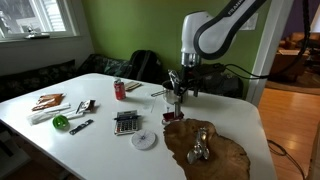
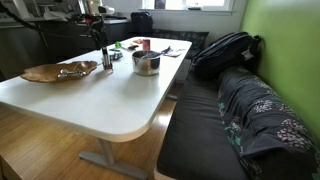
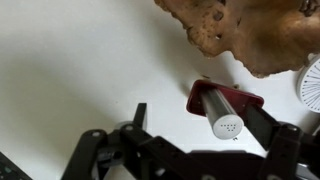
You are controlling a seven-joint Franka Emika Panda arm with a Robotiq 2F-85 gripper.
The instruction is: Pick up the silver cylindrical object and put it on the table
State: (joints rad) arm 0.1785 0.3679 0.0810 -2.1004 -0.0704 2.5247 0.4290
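The silver cylindrical object [image 3: 218, 108], a shaker with small holes in its top, stands upright on a dark red pad [image 3: 240, 96] on the white table [image 3: 80, 60]. It is just beside the brown wood slab [image 3: 250, 35]. My gripper [image 3: 200, 125] is open and still above it. The cylinder shows between the fingers from above, close to the right-hand one, and the left-hand finger is well apart. In an exterior view the gripper [image 1: 176, 97] hangs over the red pad [image 1: 172, 117] at the slab's far edge [image 1: 205, 150]. It also shows in an exterior view [image 2: 105, 55].
On the table [image 1: 100, 150] lie a red can [image 1: 119, 90], a calculator [image 1: 126, 122], a round metal dish [image 1: 145, 139], a green object [image 1: 60, 122] and small tools. Silver items [image 1: 200, 145] rest on the slab. A dark bench with bags [image 2: 225, 50] runs along the table.
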